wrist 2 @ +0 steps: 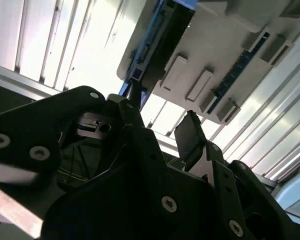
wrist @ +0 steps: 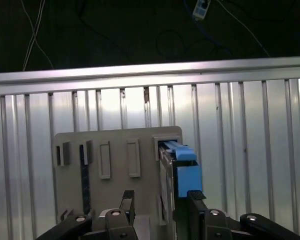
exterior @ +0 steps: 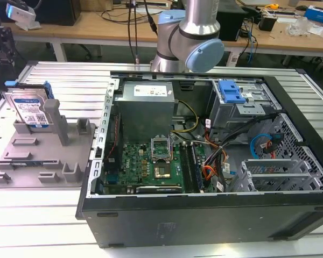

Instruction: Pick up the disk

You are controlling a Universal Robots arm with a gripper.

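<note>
The disk stands on edge in the grey fixture at the exterior view's left, its white-and-blue label facing out and a blue rail on top. In the first wrist view I look down on the disk's thin edge and blue rail in the fixture. My gripper is open, its two fingers apart on either side of the disk's line, clear of it. In the second wrist view the gripper is open below the disk's dark edge.
An open computer case takes up the middle and right of the ribbed metal table, with a blue drive-bay bracket inside. The table's edge runs just beyond the fixture. Cluttered workbenches stand behind.
</note>
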